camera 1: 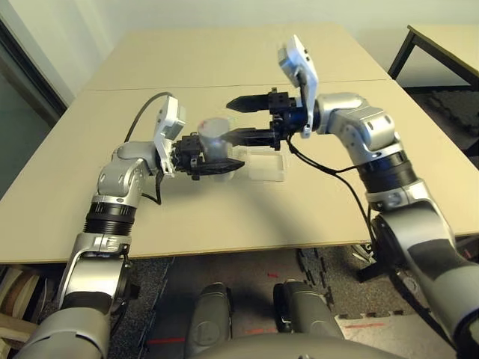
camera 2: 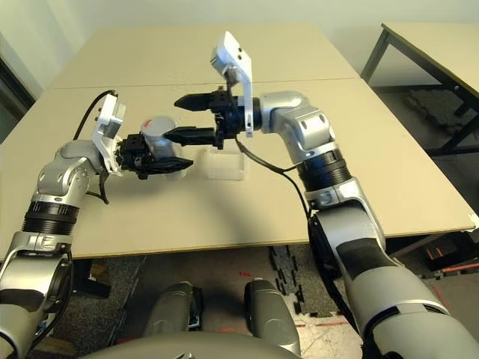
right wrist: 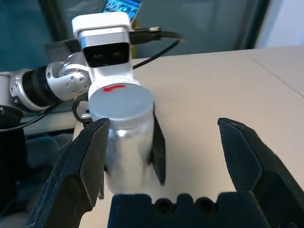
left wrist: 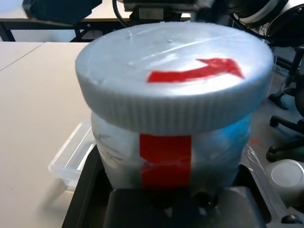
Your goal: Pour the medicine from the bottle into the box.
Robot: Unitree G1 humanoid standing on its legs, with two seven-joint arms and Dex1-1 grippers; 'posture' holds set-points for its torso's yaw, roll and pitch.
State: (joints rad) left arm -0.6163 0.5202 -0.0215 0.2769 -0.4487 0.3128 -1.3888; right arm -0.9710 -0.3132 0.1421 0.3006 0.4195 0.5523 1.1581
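Bottle [camera 1: 213, 138], cap [right wrist: 121, 105] on, sits pinched in the left end effector [camera 1: 217, 166] mid-frame; right end effector [camera 1: 236, 120] gapes wide. Off-centre cap grab could twist the bottle loose beside the box [camera 1: 266, 166].

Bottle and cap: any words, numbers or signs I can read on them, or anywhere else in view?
No words or numbers can be read anywhere.
Cap: a curved red arrow on top, a sign without text.
Bottle: a plain red patch on its side, no lettering visible.
Blue item behind the left arm, in the right wrist view: light marks, too blurred to read.
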